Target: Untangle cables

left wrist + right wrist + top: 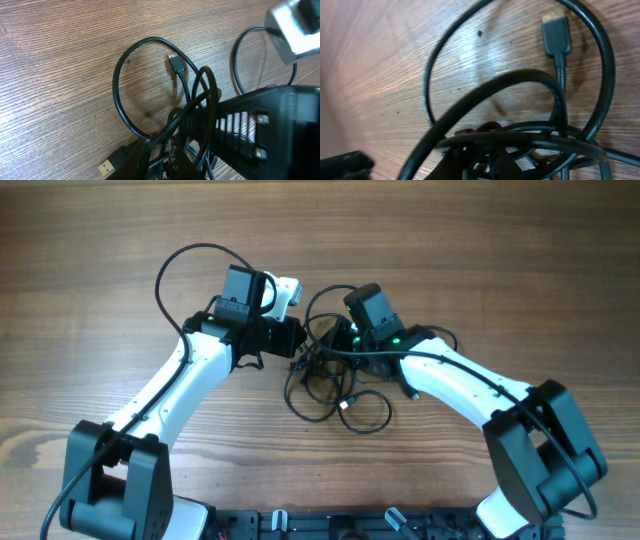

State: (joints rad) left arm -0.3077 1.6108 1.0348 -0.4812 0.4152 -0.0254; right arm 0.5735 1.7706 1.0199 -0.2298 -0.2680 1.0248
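Note:
The cables (330,385) lie as a knot of thin black cords in the middle of the wooden table, between my two arms. My left gripper (297,340) reaches into the knot from the left. In the left wrist view the left gripper (167,160) is shut on strands of the cables (117,95), beside a gold USB plug (111,167). A small plug (175,62) lies inside one loop. My right gripper (345,350) meets the knot from the right. In its wrist view the right gripper (487,167) is partly open at blurred cables (427,85) below a small plug (555,35).
The right arm's black housing (260,125) crowds the right of the left wrist view, nearly touching the knot. A thicker wire (185,265) fixed to the left arm arcs over the table at the back left. Bare wooden tabletop (500,240) surrounds the arms.

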